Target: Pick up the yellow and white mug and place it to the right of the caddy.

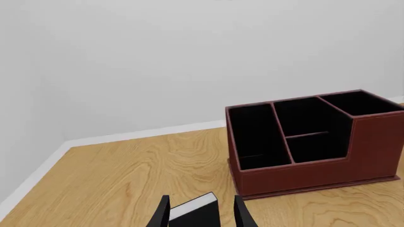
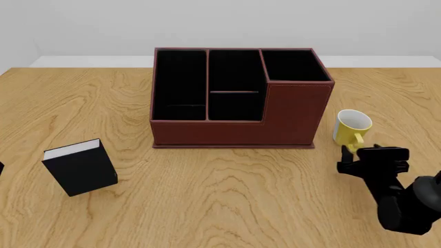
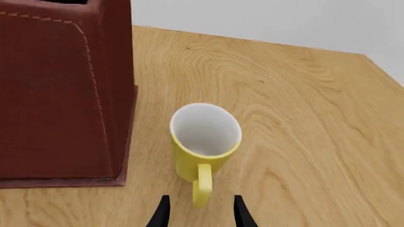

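Note:
The yellow and white mug (image 2: 353,125) stands upright on the table just right of the caddy (image 2: 238,126), a small gap apart, its handle pointing toward my side. In the right wrist view the mug (image 3: 205,142) shows its white inside beside the caddy's red-brown wall (image 3: 63,94). My right gripper (image 2: 360,151) sits low right in front of the mug, open. In its own view the right gripper (image 3: 200,203) has the handle's lower end between the fingertips, not clamped. My left gripper (image 1: 200,201) is open at the table's left, holding nothing, with the caddy (image 1: 315,142) ahead.
A small black book with white pages (image 2: 79,168) stands on the left of the table, just beyond the left fingertips (image 1: 161,210). The table edge and a white wall lie behind the caddy. Bare wood stretches right of the mug.

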Motion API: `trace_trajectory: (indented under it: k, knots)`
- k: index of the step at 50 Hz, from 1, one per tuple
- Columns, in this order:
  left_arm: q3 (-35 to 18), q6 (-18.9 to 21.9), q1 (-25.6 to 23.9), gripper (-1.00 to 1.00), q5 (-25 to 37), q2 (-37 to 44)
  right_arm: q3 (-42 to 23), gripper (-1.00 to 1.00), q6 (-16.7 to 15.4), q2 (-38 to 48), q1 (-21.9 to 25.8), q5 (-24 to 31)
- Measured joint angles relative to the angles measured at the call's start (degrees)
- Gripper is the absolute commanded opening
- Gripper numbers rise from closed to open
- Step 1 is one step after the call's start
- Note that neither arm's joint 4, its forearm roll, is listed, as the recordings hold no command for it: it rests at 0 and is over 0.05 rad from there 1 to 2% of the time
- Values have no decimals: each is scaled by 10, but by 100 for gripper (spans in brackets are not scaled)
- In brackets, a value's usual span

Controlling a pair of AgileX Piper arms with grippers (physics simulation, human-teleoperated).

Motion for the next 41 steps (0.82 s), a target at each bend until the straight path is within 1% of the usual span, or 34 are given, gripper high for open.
trace_trajectory:
  k: [33,37,41]
  knots:
    - [15,-8,-11,100,-16,0,173,100,-13,-265,30,2]
    - [16,-9,-11,100,-18,0,189,100,-13,-308,36,17]
    - [17,-10,-11,100,-19,0,202,100,-14,-361,44,46]
